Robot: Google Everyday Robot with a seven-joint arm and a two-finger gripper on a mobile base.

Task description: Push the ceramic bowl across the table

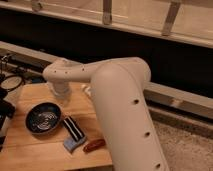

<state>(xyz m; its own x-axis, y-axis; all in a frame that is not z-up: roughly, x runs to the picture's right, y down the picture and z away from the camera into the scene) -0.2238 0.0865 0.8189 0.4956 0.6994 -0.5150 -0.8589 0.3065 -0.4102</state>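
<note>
Reaching out over the light-brown square wooden tabletop (35, 147), the robot's bulky cream-white arm (115, 100) bends at a rounded wrist joint, and the gripper (60, 96) hangs below that joint, well above the board near its far edge; from this angle I cannot tell how the claw is set or whether it touches anything. The dark blue-black shallow round ceramic bowl with pale swirl rings inside (43, 118) sits flat on the left half of the table, in front of the gripper and apart from it as far as can be seen. Just beside the bowl's right rim lies a small blue block with a black-and-white striped top (74, 133), and beyond that, near the front edge, a reddish-brown sausage-shaped item (94, 145). Glazed ceramic of this kind is likely rigid, fairly heavy for its size and brittle, with a slick surface, so it should slide readily on the smooth wood under a steady sideways nudge and could chip if knocked or sent off the edge. A push is better placed low on the outer wall than on the rim, since contact up at the lip of so shallow a dish might tip it or ride over it. Room for travel looks greatest toward the near side of the table.
</note>
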